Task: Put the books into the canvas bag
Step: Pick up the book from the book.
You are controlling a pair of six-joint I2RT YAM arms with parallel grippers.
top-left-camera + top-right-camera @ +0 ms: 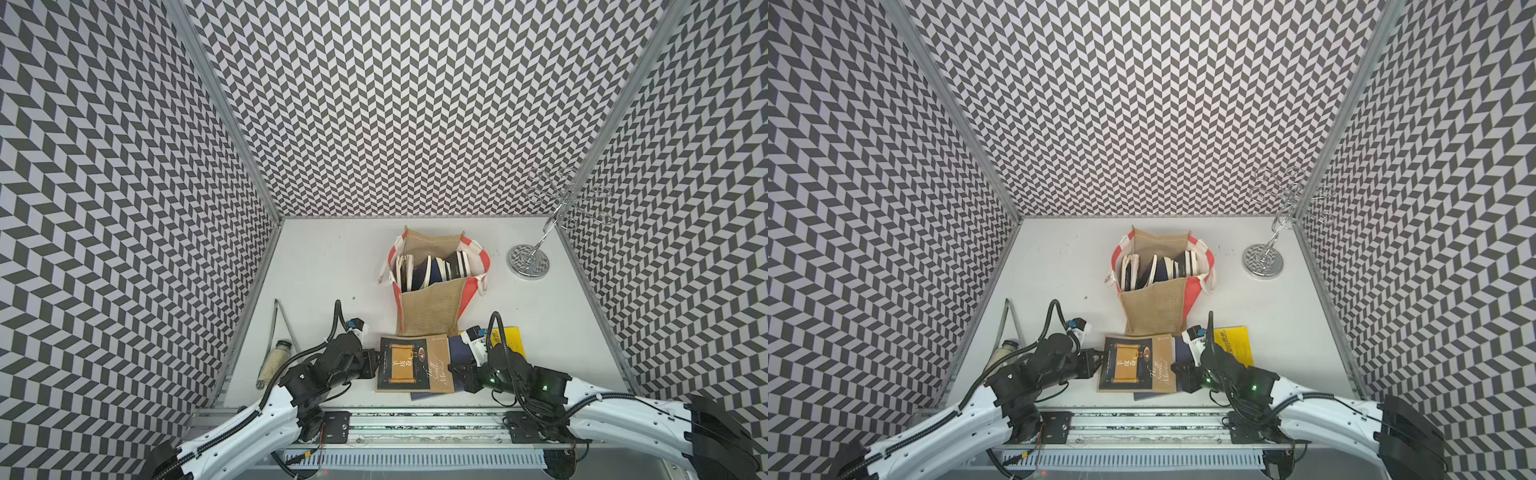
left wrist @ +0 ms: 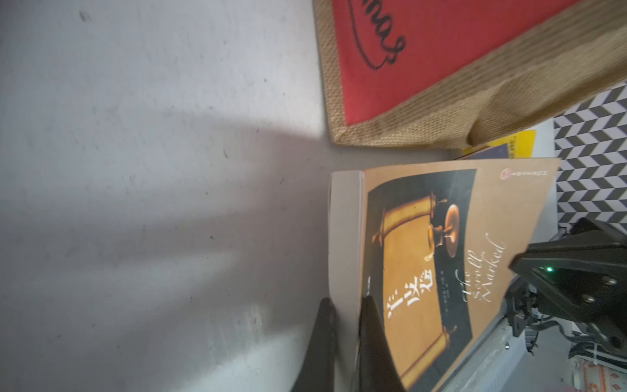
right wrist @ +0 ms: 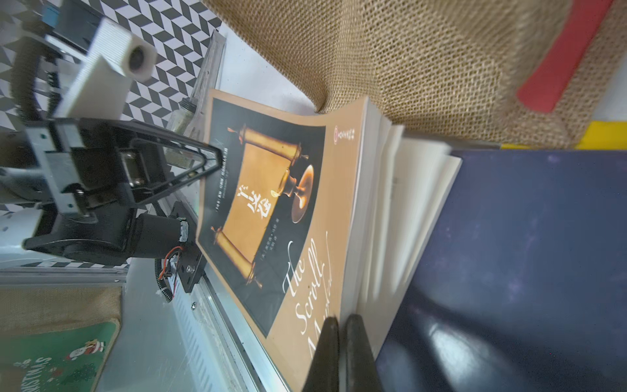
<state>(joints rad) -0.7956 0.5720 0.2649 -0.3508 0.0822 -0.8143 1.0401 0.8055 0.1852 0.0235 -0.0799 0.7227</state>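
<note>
A brown book [image 1: 415, 365] [image 1: 1138, 363] titled "The Scroll Marked" lies in front of the canvas bag [image 1: 432, 309] [image 1: 1154, 307], on top of a navy book [image 3: 526, 254]. My left gripper [image 2: 349, 300] [image 1: 379, 361] is shut on the brown book's spine edge. My right gripper [image 3: 341, 319] [image 1: 451, 368] is shut on the opposite edge, pinching the cover, and the pages below fan loose. A yellow book [image 1: 513, 336] [image 1: 1235, 345] lies under the right arm. Several books [image 1: 436, 268] stand upright inside the bag.
A chrome wire stand [image 1: 528, 259] stands at the back right. A glass jar [image 1: 276, 357] and metal tongs [image 1: 276, 320] lie along the left wall. The metal rail [image 1: 415, 415] runs along the table's front edge just in front of the books.
</note>
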